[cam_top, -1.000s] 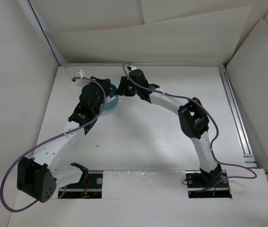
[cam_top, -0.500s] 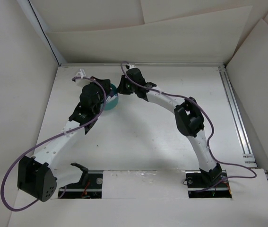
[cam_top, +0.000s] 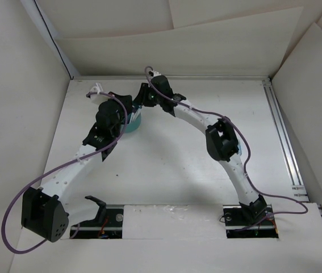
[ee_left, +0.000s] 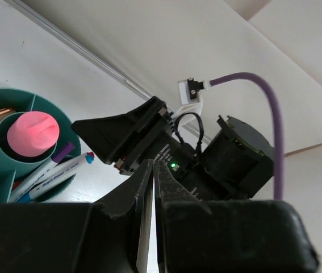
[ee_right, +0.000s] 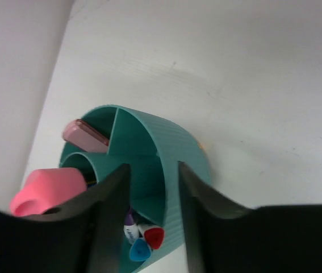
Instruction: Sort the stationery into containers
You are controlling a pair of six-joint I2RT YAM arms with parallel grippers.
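I see white links joined by black housings on the left arm [cam_top: 64, 173] and right arm [cam_top: 237, 173], each with a purple cable [ee_left: 277, 153]. The left end effector [ee_left: 153, 170] has matte black fingers [ee_left: 132, 196], and a green light [ee_left: 174, 166] glows on the right arm's wrist.

From above, the teal cup [cam_top: 136, 121] is almost all under my two wrists [cam_top: 111, 118]. Only a sliver of its wall shows, and of its contents I can see only some white pen shafts there. In my left wrist view the picture's edge cuts the cup on the left, and my dark, blurred left gripper [ee_left: 153, 168] covers its lower part. In my right wrist view my right gripper [ee_right: 152, 170] is out of focus and hides parts of the cup's wall and of the pink piece [ee_right: 47, 190]. The pens [ee_right: 154, 235] show only their coloured ends. A small orange spot [ee_right: 201, 148] by the cup's base I cannot identify.
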